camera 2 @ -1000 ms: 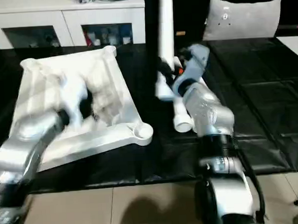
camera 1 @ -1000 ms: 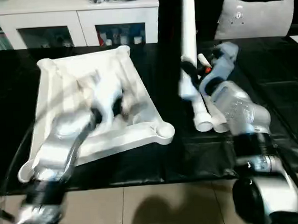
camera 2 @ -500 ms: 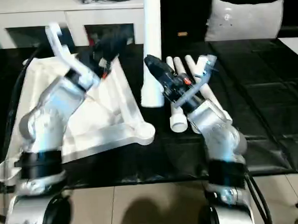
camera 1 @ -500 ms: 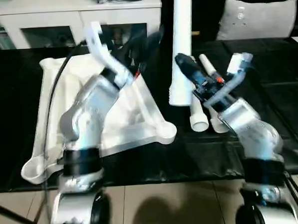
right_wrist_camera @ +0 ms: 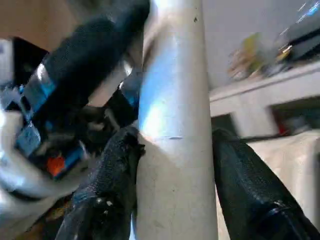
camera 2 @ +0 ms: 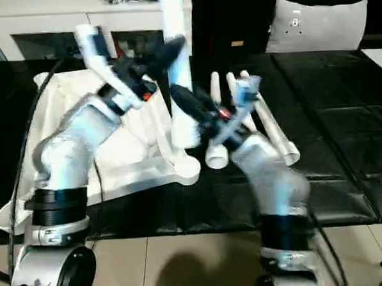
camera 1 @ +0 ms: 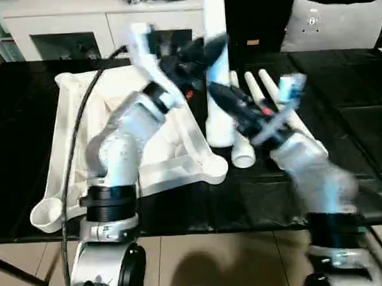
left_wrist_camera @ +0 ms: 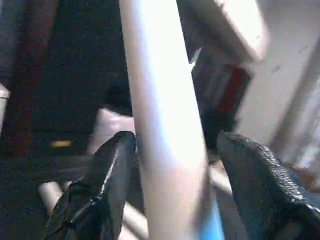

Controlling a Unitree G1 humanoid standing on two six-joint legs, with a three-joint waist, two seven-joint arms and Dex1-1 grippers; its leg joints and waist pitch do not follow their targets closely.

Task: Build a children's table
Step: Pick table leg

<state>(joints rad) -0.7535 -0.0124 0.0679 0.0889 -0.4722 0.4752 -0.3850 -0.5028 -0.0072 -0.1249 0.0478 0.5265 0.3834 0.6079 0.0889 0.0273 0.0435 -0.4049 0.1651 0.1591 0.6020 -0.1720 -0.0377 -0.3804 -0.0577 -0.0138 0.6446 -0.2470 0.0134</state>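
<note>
The white tabletop [camera 1: 65,130] lies underside up on the left of the black surface, one round corner socket [camera 1: 212,171] toward the middle. My right gripper [camera 1: 226,99] is shut on a white leg [camera 1: 217,71] that stands upright just above that corner. In the right wrist view both fingers [right_wrist_camera: 117,170] press the leg [right_wrist_camera: 172,150]. My left gripper [camera 1: 204,51] reaches across higher up. Its fingers [left_wrist_camera: 107,175] straddle the leg [left_wrist_camera: 165,130] with a gap on one side, so it stands open. Three more legs [camera 1: 266,88] lie to the right.
A white cabinet [camera 1: 69,27] with glass doors stands behind the black surface [camera 1: 356,115]. A grey cushion [camera 1: 329,23] sits at the back right. A black cable [camera 1: 73,149] loops from my left arm over the tabletop. Tiled floor [camera 1: 216,263] runs along the front.
My left arm has lifted off the tabletop and swung right to the upright leg. My right gripper has carried the leg left, toward the tabletop's near corner.
</note>
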